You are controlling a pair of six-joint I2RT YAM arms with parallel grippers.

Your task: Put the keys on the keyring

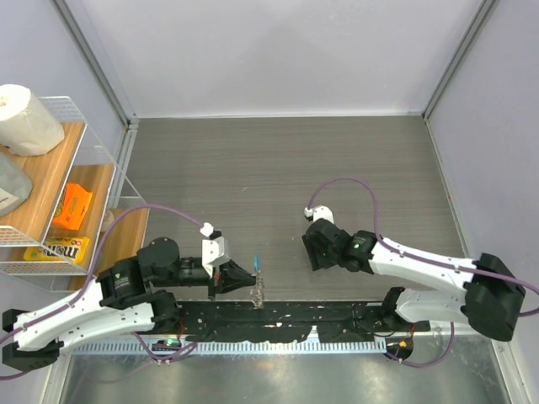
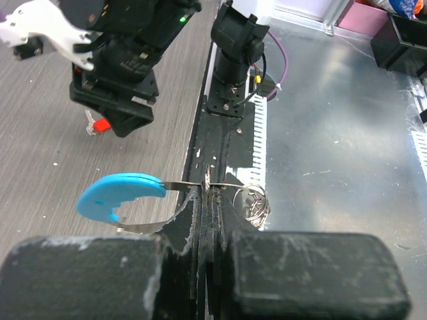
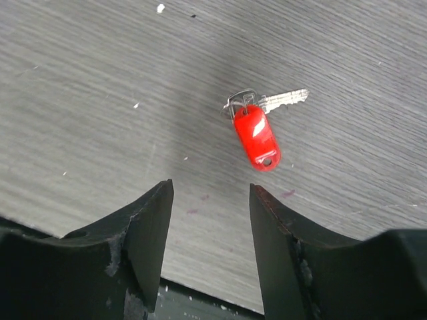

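My left gripper (image 1: 242, 274) is shut on the keyring's silvery metal loop (image 2: 183, 185) and holds it above the table's near edge. The light-blue crescent tag (image 2: 120, 195) sticks out to the left of the fingertips, and a small coil of wire ring (image 2: 254, 201) hangs to their right. In the top view the tag (image 1: 257, 263) shows as a thin blue sliver. The key (image 3: 256, 136), with a red plastic tag and a short silvery blade (image 3: 287, 100), lies flat on the grey table. My right gripper (image 3: 208, 195) hovers just short of it, open, with nothing between the fingers. The left wrist view shows the key (image 2: 100, 125) under that gripper (image 2: 113, 100).
A wire shelf (image 1: 93, 160) stands at the far left with a paper roll (image 1: 25, 118), an orange item (image 1: 73, 206) and a yellow box (image 1: 59, 247). A black mounting strip (image 1: 278, 320) runs along the near edge, with a metal sheet (image 2: 333, 167) beyond it.
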